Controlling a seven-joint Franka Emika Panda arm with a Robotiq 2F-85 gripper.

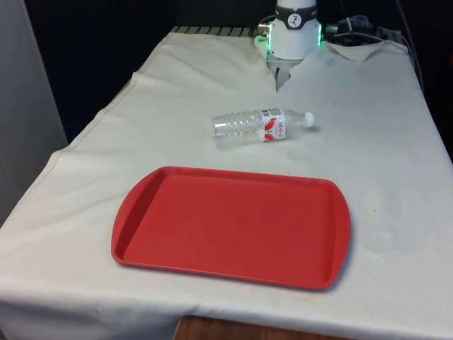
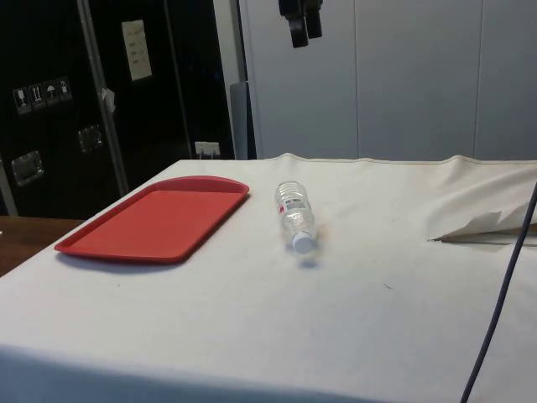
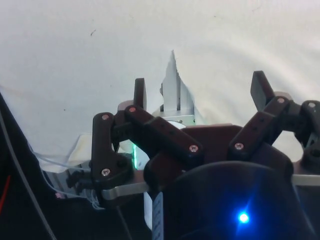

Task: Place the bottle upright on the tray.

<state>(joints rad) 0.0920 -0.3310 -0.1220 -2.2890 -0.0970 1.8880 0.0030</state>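
Side view: I see my gripper hanging high over the table, well clear of everything.
Fingers: wrist view shows the fingertips spread apart, holding nothing.
Bottle: clear plastic water bottle lies on its side on the white cloth, white cap toward the front view's right.
Tray: red tray sits near the bottle, bare.
Next: I judge a descent and grasp across the bottle's body is needed.

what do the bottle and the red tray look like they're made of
The bottle, lying on its side, looks like thin clear plastic: see-through ribbed walls, a white cap and a red-and-white printed label. The tray looks like moulded hard plastic, uniformly red with a smooth, slightly glossy surface and a raised rounded rim.
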